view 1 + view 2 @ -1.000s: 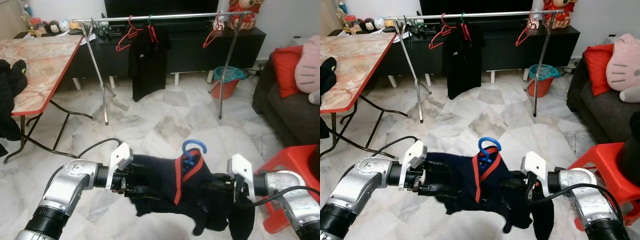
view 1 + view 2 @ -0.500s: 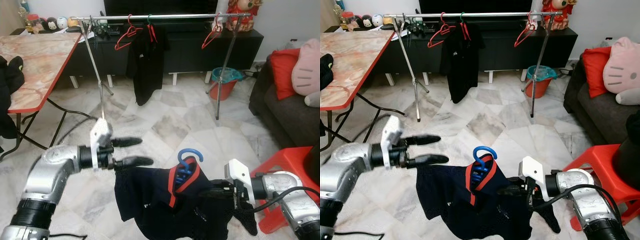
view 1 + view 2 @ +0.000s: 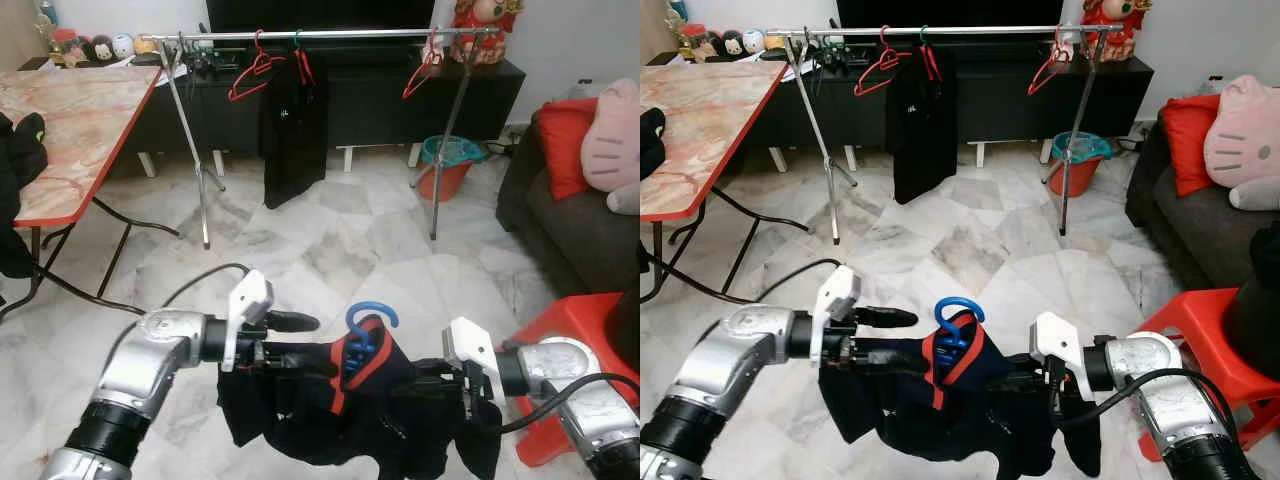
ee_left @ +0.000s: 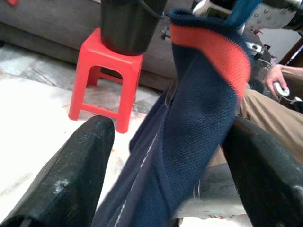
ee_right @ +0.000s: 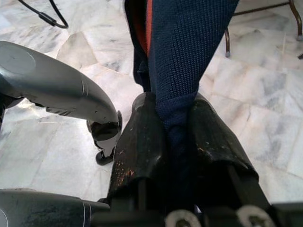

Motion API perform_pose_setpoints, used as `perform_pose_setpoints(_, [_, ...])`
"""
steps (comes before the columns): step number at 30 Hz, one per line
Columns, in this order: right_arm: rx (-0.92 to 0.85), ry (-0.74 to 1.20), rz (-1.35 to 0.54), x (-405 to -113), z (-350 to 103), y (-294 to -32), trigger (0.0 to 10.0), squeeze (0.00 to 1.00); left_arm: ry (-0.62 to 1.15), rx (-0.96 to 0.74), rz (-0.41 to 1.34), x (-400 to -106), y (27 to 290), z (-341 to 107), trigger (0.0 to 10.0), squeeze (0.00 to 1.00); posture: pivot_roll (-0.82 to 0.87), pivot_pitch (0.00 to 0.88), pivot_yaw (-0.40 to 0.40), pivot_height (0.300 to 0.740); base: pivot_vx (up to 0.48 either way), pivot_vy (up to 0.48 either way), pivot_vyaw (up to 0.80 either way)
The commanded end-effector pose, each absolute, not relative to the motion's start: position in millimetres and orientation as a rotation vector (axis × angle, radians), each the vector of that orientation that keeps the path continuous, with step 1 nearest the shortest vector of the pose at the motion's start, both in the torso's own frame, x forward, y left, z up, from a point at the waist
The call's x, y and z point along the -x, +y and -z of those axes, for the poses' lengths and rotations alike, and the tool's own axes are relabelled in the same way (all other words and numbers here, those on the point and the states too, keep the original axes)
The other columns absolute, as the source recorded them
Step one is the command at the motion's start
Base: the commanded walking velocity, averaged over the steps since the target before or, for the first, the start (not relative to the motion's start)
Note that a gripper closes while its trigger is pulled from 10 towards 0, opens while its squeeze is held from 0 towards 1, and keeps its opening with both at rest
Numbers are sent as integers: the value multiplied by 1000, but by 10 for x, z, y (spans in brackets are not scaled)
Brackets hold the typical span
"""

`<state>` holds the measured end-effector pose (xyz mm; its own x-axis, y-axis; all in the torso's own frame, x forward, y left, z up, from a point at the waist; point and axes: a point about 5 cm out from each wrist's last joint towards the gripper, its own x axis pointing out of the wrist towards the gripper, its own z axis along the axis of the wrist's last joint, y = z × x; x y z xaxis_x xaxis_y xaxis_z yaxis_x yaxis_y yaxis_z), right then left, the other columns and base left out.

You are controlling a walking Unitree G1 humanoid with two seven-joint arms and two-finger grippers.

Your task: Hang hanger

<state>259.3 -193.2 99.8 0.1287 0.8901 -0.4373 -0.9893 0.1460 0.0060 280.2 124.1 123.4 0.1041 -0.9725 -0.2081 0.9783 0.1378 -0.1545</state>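
Observation:
A navy shirt (image 3: 345, 400) with a red collar (image 3: 362, 360) hangs on a blue hanger (image 3: 371, 314), held low in front of me between both arms. My right gripper (image 5: 173, 109) is shut on a fold of the shirt's right side. At the shirt's left shoulder, my left gripper (image 3: 292, 338) is open with its fingers (image 4: 80, 161) either side of the fabric. The metal clothes rail (image 3: 330, 34) stands across the room ahead, well apart from the hanger. It carries red hangers (image 3: 256, 70) and a black shirt (image 3: 290, 125).
A marble-topped folding table (image 3: 70, 120) stands at the left. At the right are a red stool (image 3: 575, 315) and a dark sofa (image 3: 570, 215) with cushions. An orange bucket (image 3: 448, 165) sits by the rail's right leg. A person's hand (image 4: 277, 85) shows in the left wrist view.
My left gripper has come back down from the upper left to the shirt's left shoulder, its fingers now straddling the fabric. The shirt still hangs between the arms.

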Motion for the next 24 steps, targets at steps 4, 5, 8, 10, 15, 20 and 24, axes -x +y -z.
perform_pose_setpoints(4, [318,337,-1434,-2589,-1062,-1867,10000,0,309,-45,1437,-2786,1244,-1176,10000,0,-195,0,-32,740,0,0,0])
perform_pose_setpoints(5, [322,335,-1438,-2586,-1075,-1841,10000,0,326,-54,1450,-2782,1234,-1148,10000,0,-195,0,-31,740,0,0,0])
perform_pose_setpoints(8, [327,327,-1440,-2603,-1099,-1812,10000,0,361,-83,1458,-2779,1238,-1100,10000,0,-194,0,-31,740,0,0,0])
perform_pose_setpoints(10, [329,326,-1441,-2607,-1102,-1809,10000,0,364,-83,1458,-2780,1240,-1095,9490,0,-194,0,-30,740,0,0,0])
perform_pose_setpoints(15, [337,322,-1444,-2619,-1110,-1793,10000,0,376,-92,1458,-2775,1244,-1073,39,0,-197,0,-27,740,0,0,0])
perform_pose_setpoints(20, [339,317,-1445,-2630,-1120,-1765,10000,0,384,-96,1464,-2767,1236,-1055,0,0,-197,0,-25,740,0,0,0])
perform_pose_setpoints(24, [342,314,-1442,-2642,-1129,-1761,10000,0,389,-100,1467,-2767,1235,-1046,0,0,-199,0,-24,740,0,0,0])
